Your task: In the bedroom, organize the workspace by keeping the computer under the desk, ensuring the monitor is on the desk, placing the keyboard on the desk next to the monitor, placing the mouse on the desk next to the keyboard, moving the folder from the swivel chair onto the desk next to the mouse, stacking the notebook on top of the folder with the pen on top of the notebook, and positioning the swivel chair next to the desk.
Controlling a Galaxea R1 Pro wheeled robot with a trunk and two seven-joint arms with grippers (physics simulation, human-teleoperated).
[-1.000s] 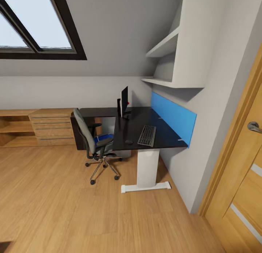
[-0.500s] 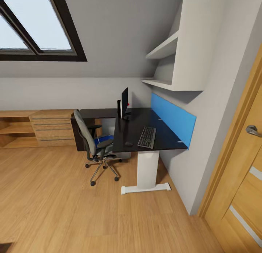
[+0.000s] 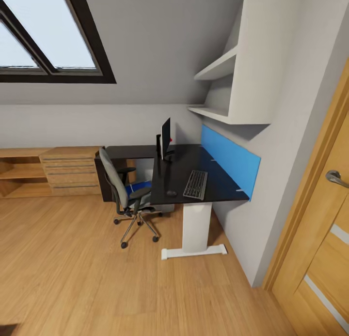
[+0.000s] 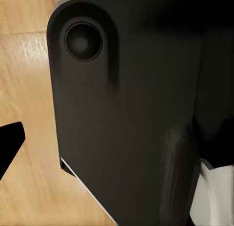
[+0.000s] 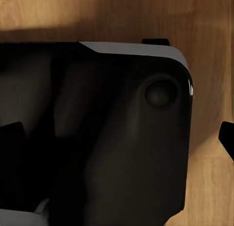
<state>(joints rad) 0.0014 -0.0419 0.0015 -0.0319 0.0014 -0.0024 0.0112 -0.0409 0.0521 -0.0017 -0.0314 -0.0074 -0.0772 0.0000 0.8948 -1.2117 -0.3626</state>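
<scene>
In the head view the desk stands against the right wall of the bedroom. The monitor is upright at its back, seen edge-on. The keyboard lies near the desk's front, with the mouse to its left. The swivel chair is at the desk's left side, and the blue folder lies on its seat. A grey box low under the desk may be the computer. The notebook and pen are out of view. Each wrist view has dark fingertips at the picture's edges, in front of the robot's black body.
A low wooden shelving unit runs along the far wall at the left, under the skylight. White wall shelves hang above the desk. An oak door is at the right. Wooden floor lies between me and the desk.
The whole head view has shifted slightly, so the camera moved. The desk, the chair and the things on them have stayed where they were.
</scene>
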